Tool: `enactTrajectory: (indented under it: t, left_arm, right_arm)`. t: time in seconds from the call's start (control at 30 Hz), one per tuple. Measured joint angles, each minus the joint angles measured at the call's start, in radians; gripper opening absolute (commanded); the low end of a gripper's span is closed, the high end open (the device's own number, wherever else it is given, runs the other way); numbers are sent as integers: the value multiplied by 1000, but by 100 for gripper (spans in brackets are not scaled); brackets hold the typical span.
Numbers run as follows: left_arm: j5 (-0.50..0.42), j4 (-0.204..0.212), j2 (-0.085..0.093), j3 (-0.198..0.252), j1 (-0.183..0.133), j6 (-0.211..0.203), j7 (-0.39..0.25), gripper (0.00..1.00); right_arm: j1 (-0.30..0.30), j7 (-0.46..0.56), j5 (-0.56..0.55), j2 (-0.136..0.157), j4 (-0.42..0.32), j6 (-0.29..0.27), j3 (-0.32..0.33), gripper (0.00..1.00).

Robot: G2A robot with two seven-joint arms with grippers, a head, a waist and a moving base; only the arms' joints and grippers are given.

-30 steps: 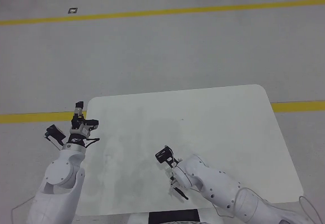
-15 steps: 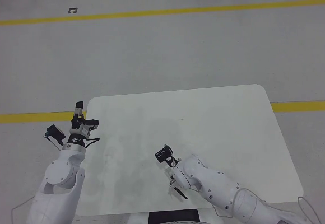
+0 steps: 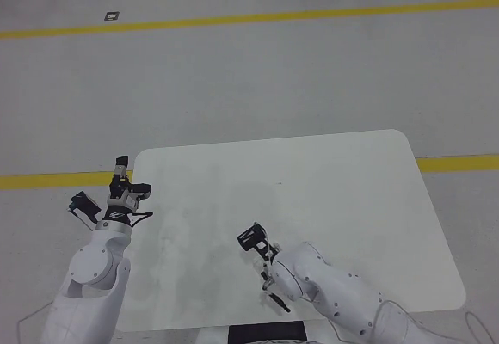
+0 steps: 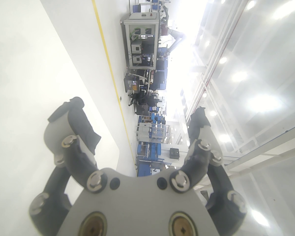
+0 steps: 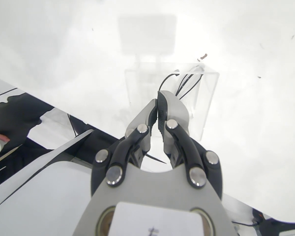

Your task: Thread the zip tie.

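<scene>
Right gripper [image 5: 157,104] — closed on one black zip tie [image 5: 167,78], pinched over the clear box [image 5: 209,104] where spare ties [image 5: 189,82] are kept; the tail is apparently left free for threading. Left gripper [image 4: 136,106] — spread wide, empty, held at the table [image 3: 335,172] edge, presumably in readiness.

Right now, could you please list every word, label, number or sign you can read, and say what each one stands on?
No text is legible.
White label plate behind the right claw: one dark mark, cut off, unreadable.
Small dark square marker on the grey floor: too small to read.
Grey equipment cabinet in the room behind: labels blurred.
</scene>
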Motion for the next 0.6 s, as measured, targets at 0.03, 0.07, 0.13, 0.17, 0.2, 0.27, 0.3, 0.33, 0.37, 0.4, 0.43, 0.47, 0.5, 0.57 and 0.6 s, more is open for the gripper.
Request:
enactTrajectory:
  t: [0.03,0.07,0.13,0.17,0.2,0.27,0.3,0.33,0.37,0.4,0.43,0.47,0.5,0.57,0.6]
  left_arm:
    - [0,0,0,0,0,0,0,100]
    - [0,0,0,0,0,0,0,100]
    - [0,0,0,0,0,0,0,100]
    - [0,0,0,0,0,0,0,100]
    - [0,0,0,0,0,0,0,100]
    - [0,0,0,0,0,0,0,100]
    - [0,0,0,0,0,0,0,100]
    - [0,0,0,0,0,0,0,100]
    - [0,0,0,0,0,0,0,100]
    - [0,0,0,0,0,0,0,100]
    - [0,0,0,0,0,0,0,100]
    - [0,0,0,0,0,0,0,100]
    - [0,0,0,0,0,0,0,100]
    - [0,0,0,0,0,0,0,100]
    - [0,0,0,0,0,0,0,100]
  right_arm:
    - [-7,0,10,6,-18,-7,11,0]
    - [-18,0,23,13,-42,-15,29,0]
    - [-36,0,46,24,-80,-27,60,0]
    - [-50,0,63,30,-104,-37,83,0]
    - [-62,-3,79,34,-120,-46,100,0]
    - [-90,-27,122,42,-143,-72,141,0]
    - [-101,-40,139,45,-148,-85,157,0]
    - [-111,-55,156,48,-152,-97,172,0]
    - [-124,-76,178,51,-157,-114,190,0]
    - [-132,-92,196,53,-160,-129,203,0]
    - [-141,-108,216,56,-162,-144,217,0]
    - [-151,-131,247,59,-161,-167,235,0]
    - [-157,-146,273,61,-159,-187,249,0]
    - [-167,-169,334,65,-149,-236,277,0]
    - [-168,-172,350,66,-147,-246,281,0]
